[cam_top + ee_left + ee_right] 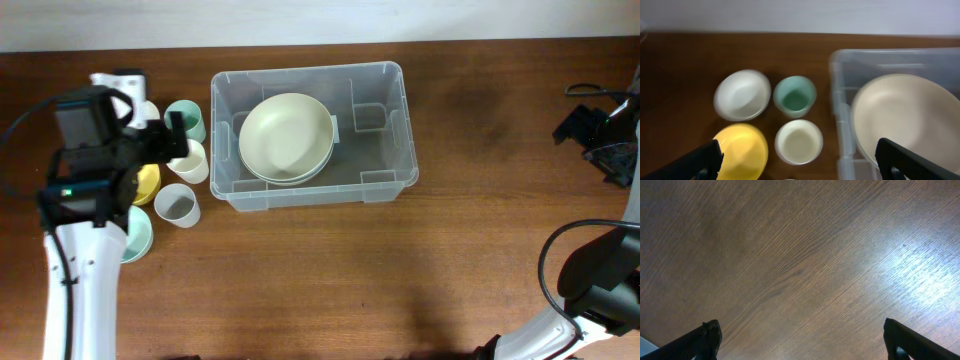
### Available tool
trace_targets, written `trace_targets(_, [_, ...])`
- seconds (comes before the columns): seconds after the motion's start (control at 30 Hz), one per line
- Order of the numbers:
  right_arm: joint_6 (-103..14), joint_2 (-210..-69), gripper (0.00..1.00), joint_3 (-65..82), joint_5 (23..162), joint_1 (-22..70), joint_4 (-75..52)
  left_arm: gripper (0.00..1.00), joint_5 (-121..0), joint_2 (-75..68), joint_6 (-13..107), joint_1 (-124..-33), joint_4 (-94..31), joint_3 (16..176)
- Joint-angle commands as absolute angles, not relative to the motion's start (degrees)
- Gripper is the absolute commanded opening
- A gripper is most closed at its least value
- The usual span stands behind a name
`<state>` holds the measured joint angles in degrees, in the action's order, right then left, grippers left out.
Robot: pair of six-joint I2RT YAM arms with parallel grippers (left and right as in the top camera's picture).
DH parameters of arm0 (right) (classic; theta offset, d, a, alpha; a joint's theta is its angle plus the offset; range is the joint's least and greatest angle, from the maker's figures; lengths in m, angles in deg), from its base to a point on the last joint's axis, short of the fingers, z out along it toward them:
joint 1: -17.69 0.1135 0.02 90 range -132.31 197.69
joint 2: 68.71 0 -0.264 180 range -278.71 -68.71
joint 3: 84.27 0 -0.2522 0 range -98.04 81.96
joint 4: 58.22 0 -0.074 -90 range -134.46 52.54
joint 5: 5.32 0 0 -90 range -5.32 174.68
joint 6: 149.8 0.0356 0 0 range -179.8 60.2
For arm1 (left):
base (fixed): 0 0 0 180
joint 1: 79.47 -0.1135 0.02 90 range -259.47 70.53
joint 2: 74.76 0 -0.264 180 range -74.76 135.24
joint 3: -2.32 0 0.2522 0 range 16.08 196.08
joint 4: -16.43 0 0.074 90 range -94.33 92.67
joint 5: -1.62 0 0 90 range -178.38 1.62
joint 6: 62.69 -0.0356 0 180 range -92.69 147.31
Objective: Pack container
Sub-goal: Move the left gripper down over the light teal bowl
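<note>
Left claw (799, 159): black fingers (710, 157) wide apart, gripping nothing, hanging above a group of small dishes toward the left end of the table (300, 280). Directly below, between the fingers, a small round cream plastic cup (799, 142). Just behind it, toward the far edge, a small round teal plastic cup (795, 96), the two very close together. To the left of the teal cup, a round white plastic bowl (742, 95), blurred at the rim. In front of the white bowl, a round yellow plastic bowl (742, 150), partly cut off by the lower border of the wrist view. From overhead, also a small round pale grey plastic cup (177, 205), nearer to the front edge than the cream one, and a round pale teal bowl (140, 235), half hidden under the white arm.

Just beside this group on the right, the large rectangular clear plastic container (300, 72), upright and open on top, near the far edge of the table and a little left of its middle. Inside, toward its left end, a large round cream plastic bowl (287, 133), with a second cream rim visible just under it.

Right claw (800, 340): fingers likewise wide apart, nothing between them, above bare brown wood close to the right edge of the table, well apart from the container.
</note>
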<state>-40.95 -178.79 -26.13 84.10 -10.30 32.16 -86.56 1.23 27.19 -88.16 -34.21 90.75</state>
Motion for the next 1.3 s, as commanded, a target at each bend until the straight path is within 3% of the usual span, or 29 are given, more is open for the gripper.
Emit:
trace_targets(0.0, [-41.37,-178.05,0.99,-25.91,84.01,-10.45,32.21,1.0,-89.53,0.86,35.86,-95.81,-36.09,92.78])
trace_targets(0.27, [-41.37,-178.05,0.99,-25.91,83.99,-10.45,32.18,1.0,-86.86,3.18,44.45,-109.23,-50.41,92.52])
trace_targets(0.43, [-41.37,-178.05,0.99,-25.91,83.99,-10.45,32.18,1.0,-86.89,4.4,46.2,-109.36,-55.92,89.35])
trace_targets(0.57, [-41.37,-178.05,0.99,-25.91,83.99,-10.45,32.18,1.0,-86.86,4.42,51.34,-109.36,-55.85,85.81])
trace_targets(1.1, [-41.37,-178.05,0.99,-25.91,83.99,-10.45,32.18,1.0,-84.85,4.42,51.51,-109.36,-55.26,79.23])
trace_targets(1.27, [-41.37,-178.05,0.99,-25.91,83.99,-10.45,32.18,1.0,-89.55,5.27,61.13,-110.3,-55.55,78.99])
